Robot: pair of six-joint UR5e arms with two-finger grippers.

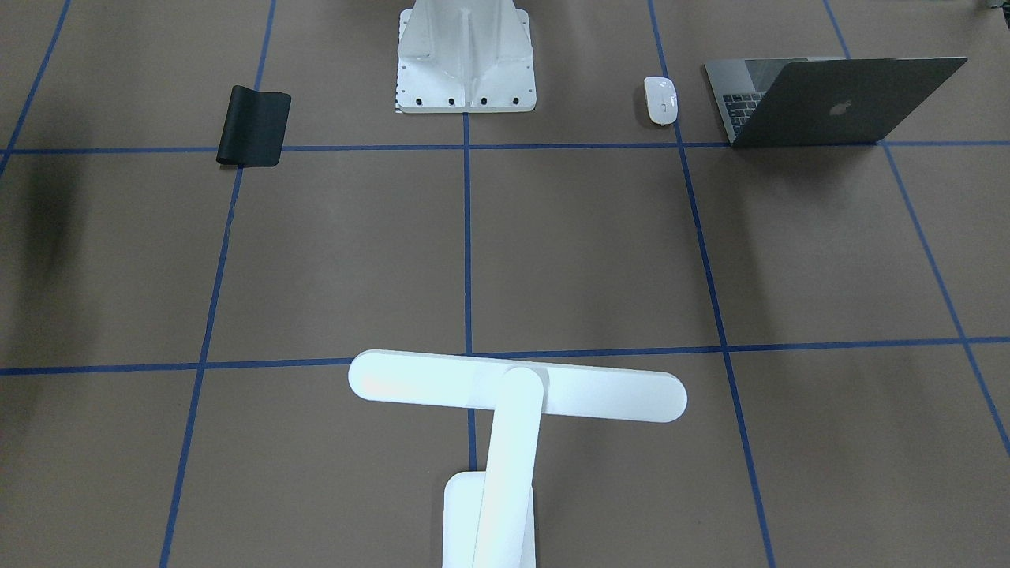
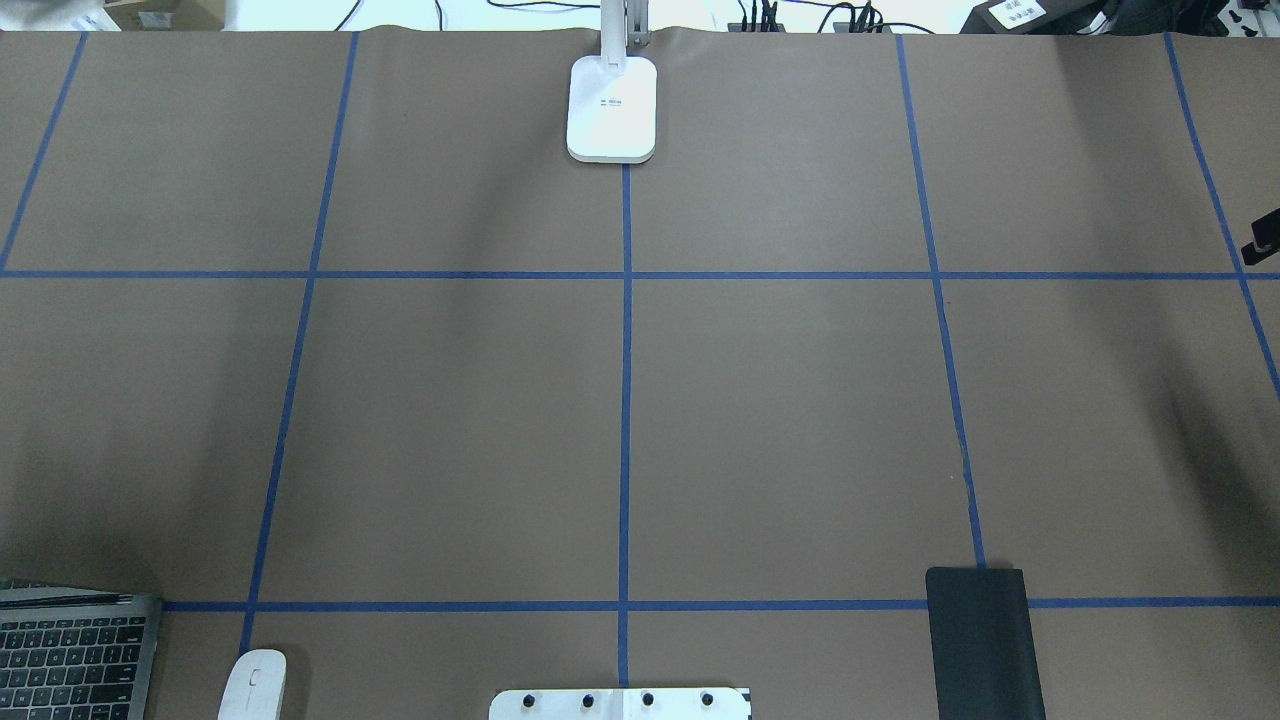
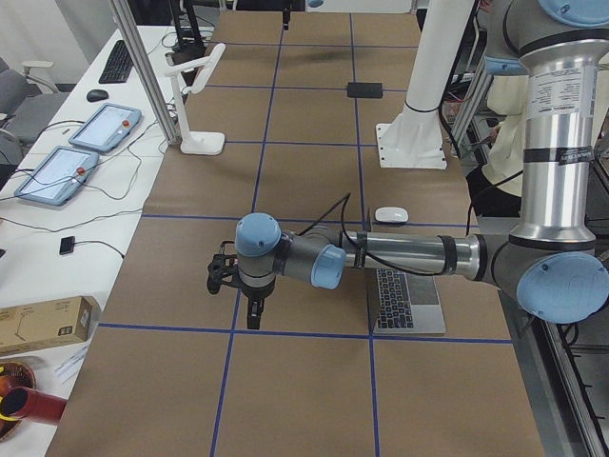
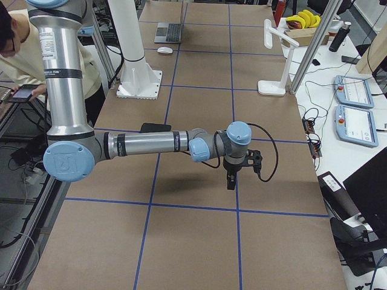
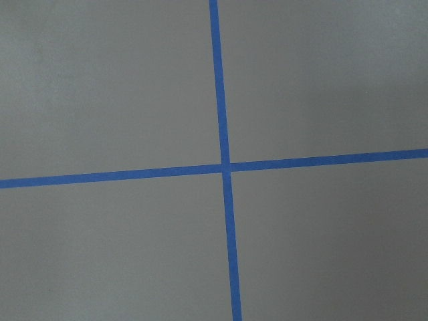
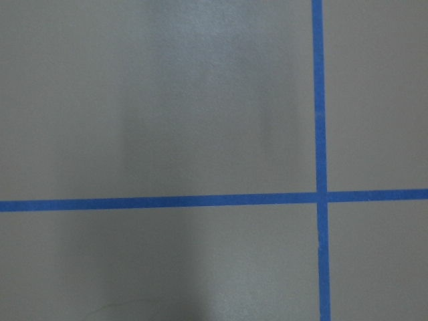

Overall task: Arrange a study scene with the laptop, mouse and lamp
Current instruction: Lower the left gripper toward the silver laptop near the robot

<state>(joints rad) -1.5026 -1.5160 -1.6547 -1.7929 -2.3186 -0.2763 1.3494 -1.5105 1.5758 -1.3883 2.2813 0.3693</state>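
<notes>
The laptop (image 1: 836, 102) stands open on the robot's left near side, also in the overhead view (image 2: 70, 650). The white mouse (image 1: 660, 100) lies beside it, toward the middle (image 2: 253, 685). The lamp (image 1: 517, 386) stands at the far middle edge, its base (image 2: 612, 105) on the centre tape line. My left gripper (image 3: 252, 322) points down above bare paper, beyond the laptop toward the left table end. My right gripper (image 4: 230, 183) points down above bare paper near the right end. Both are open. Both wrist views show only paper and tape.
A thin black mat (image 1: 254, 126) lies on the robot's right near side (image 2: 985, 640). The white bolted pedestal (image 1: 465, 63) stands at the near middle. Blue tape lines grid the brown paper. Tablets and cables lie on side desks (image 3: 90, 143).
</notes>
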